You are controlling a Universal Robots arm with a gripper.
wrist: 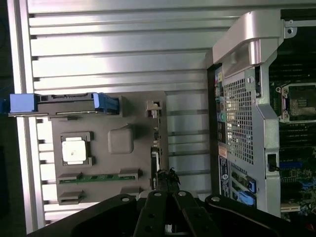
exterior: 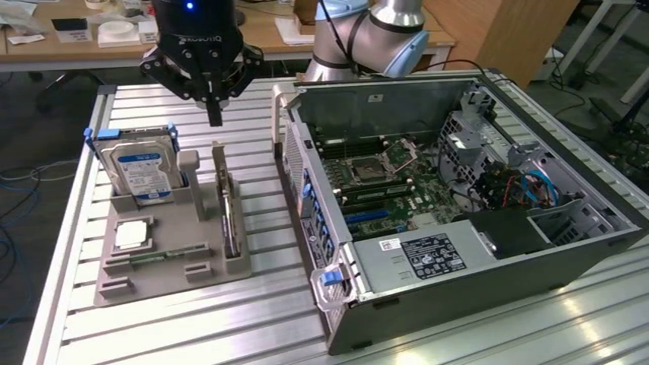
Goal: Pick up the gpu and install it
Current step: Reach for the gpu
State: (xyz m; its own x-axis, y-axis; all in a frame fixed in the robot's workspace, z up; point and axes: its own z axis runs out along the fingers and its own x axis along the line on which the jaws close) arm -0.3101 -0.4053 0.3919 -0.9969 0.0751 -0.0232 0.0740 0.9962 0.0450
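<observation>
I've got the claw pressed together and empty, hanging just above the far end of the gpu with a gap between them. The gpu stands on edge in a slot of the grey holder on the worktop. The hard drive is to the exterior view's left of it and the open computer case to the right. A square chip lies flat in the holder, nearer than the hard drive.

exterior: high, oblique, whole table | wrist: straight down | shared: tray, case
</observation>
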